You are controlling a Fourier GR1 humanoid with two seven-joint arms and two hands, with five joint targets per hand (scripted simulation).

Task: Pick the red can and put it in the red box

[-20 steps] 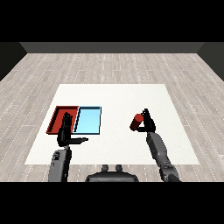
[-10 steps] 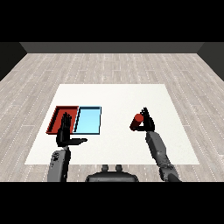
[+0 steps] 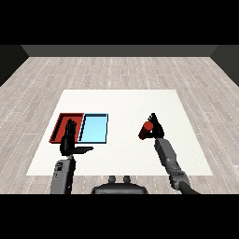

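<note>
Right hand (image 3: 154, 128) open at red can (image 3: 147, 129) (grasp step); next: carry left to red tray (image 3: 59, 125); left hand (image 3: 70, 140) open.

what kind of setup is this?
Looks like a bare tabletop sorting station: a white table on a grey plank floor, a red tray and light blue tray side by side, and a red can beside the right hand.
</note>
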